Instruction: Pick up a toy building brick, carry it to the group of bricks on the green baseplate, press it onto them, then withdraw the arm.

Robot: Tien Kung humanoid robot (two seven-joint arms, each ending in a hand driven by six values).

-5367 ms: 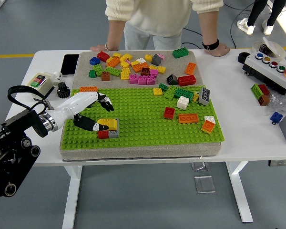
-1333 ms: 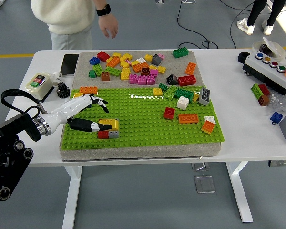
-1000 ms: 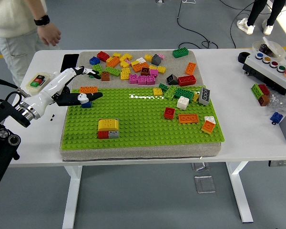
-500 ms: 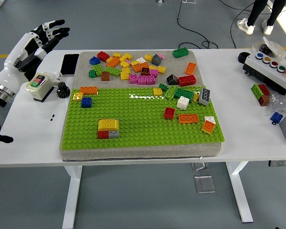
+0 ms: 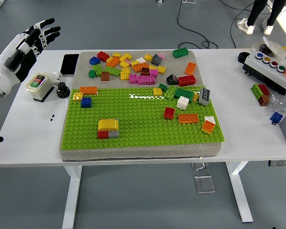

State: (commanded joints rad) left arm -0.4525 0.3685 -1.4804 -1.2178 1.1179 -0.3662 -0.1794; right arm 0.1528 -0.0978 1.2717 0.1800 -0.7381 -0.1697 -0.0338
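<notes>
Left hand [image 5: 31, 40] hovering empty at the counter's [image 5: 33, 129] far-left corner, bricks lying on the baseplate.

The left arm is running off the picture's left edge, so only its white forearm and hand are showing; the fingers [image 5: 46, 29] are spreading apart, gripping nothing. The group of bricks [image 5: 108, 129], a yellow piece sitting on red and grey ones, is resting on the green baseplate [image 5: 138, 124] toward its near-left part, well apart from the hand and to its right. A blue brick [image 5: 86, 102] is lying near the baseplate's far-left corner, beside a small yellow brick [image 5: 77, 96]. Loose bricks are crowding the grey mat [image 5: 81, 67] behind, too jumbled to count.
</notes>
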